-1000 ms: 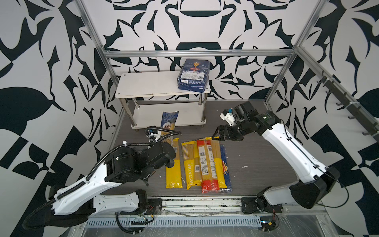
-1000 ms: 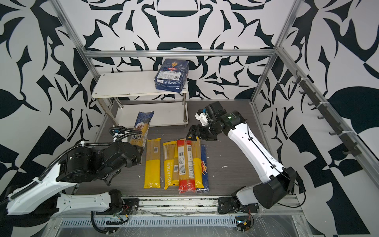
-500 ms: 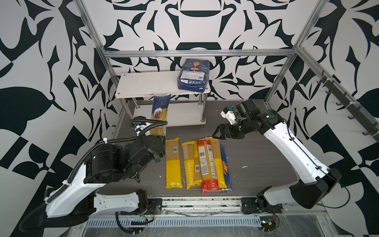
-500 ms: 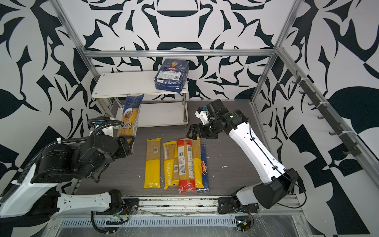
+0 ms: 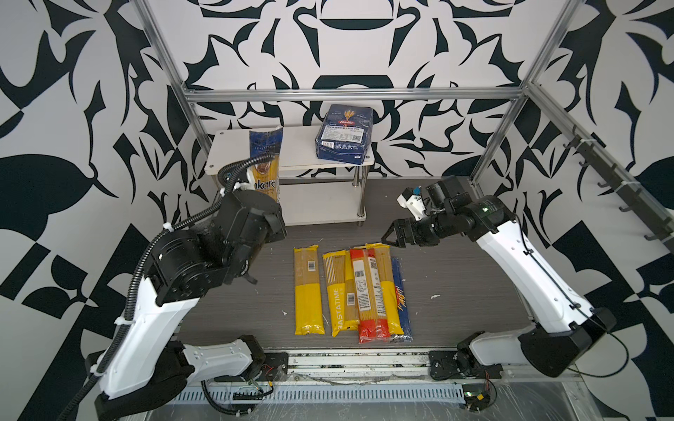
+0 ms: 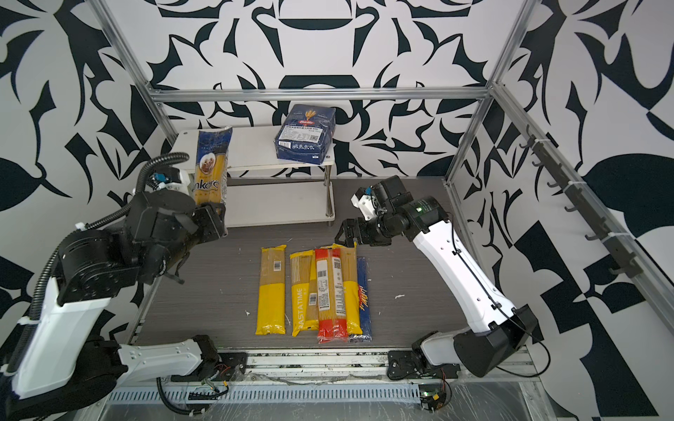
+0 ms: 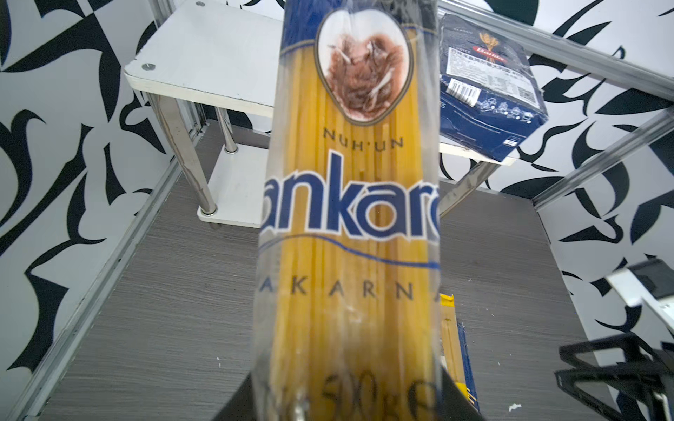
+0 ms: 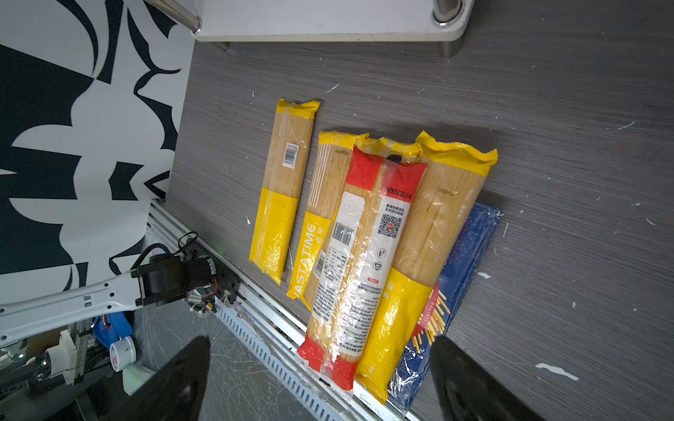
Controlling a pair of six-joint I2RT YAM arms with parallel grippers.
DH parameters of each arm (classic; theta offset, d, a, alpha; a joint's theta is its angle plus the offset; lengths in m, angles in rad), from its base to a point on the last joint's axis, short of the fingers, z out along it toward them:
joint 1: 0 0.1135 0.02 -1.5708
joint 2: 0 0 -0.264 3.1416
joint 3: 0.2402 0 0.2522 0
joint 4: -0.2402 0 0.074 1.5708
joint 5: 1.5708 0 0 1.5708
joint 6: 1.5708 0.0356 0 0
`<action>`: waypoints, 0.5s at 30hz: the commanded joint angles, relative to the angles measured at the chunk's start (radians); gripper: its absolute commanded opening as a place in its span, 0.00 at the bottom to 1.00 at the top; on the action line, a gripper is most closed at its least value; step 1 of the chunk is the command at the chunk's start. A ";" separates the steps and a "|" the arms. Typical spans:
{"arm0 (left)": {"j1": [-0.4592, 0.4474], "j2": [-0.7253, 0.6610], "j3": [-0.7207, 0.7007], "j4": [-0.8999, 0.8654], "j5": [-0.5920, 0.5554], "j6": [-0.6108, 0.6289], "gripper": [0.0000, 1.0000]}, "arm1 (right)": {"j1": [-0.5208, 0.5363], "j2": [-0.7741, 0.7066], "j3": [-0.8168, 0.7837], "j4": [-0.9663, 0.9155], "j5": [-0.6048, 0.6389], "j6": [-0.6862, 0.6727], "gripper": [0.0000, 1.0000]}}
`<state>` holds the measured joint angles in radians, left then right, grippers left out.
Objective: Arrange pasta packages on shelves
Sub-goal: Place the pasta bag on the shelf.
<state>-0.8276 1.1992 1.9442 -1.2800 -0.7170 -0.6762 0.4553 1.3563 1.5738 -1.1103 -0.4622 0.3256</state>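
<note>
Ankara spaghetti pack's (image 7: 350, 218) lower end sits clamped between left fingers (image 7: 457, 402).
</note>
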 commanded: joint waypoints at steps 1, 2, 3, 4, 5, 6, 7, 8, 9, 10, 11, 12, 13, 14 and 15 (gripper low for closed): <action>0.099 0.038 0.074 0.144 0.112 0.136 0.00 | -0.009 -0.039 0.017 -0.007 0.023 -0.003 0.96; 0.133 0.053 0.087 0.156 0.148 0.152 0.00 | -0.010 -0.044 0.014 -0.007 0.026 -0.002 0.96; 0.166 0.067 0.107 0.168 0.185 0.167 0.00 | -0.014 -0.050 0.009 -0.007 0.027 -0.001 0.96; 0.197 0.105 0.128 0.177 0.212 0.181 0.00 | -0.016 -0.056 0.007 -0.007 0.028 0.002 0.96; 0.220 0.124 0.143 0.185 0.232 0.197 0.00 | -0.018 -0.060 0.003 -0.004 0.031 0.004 0.96; 0.246 0.143 0.159 0.196 0.256 0.211 0.00 | -0.021 -0.065 -0.002 -0.001 0.035 0.007 0.96; 0.275 0.161 0.170 0.209 0.281 0.221 0.00 | -0.023 -0.072 -0.008 0.001 0.036 0.012 0.96; 0.297 0.175 0.177 0.224 0.304 0.227 0.00 | -0.025 -0.076 -0.014 0.005 0.038 0.015 0.96; 0.325 0.186 0.177 0.246 0.335 0.234 0.00 | -0.026 -0.082 -0.022 0.009 0.042 0.021 0.96; 0.352 0.198 0.177 0.267 0.363 0.237 0.00 | -0.027 -0.087 -0.027 0.012 0.044 0.026 0.96; 0.374 0.210 0.176 0.284 0.391 0.237 0.00 | -0.029 -0.091 -0.032 0.013 0.047 0.030 0.96; 0.398 0.225 0.175 0.304 0.417 0.237 0.00 | -0.031 -0.095 -0.036 0.013 0.052 0.032 0.96; 0.419 0.241 0.175 0.323 0.439 0.239 0.00 | -0.032 -0.098 -0.037 0.012 0.056 0.037 0.96; 0.434 0.254 0.174 0.338 0.459 0.239 0.00 | -0.033 -0.100 -0.037 0.011 0.059 0.039 0.96; 0.450 0.269 0.175 0.355 0.475 0.241 0.00 | -0.037 -0.102 -0.037 0.012 0.063 0.041 0.96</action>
<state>-0.4110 1.4719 2.0724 -1.1202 -0.3122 -0.4686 0.4255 1.2774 1.5421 -1.1091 -0.4213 0.3492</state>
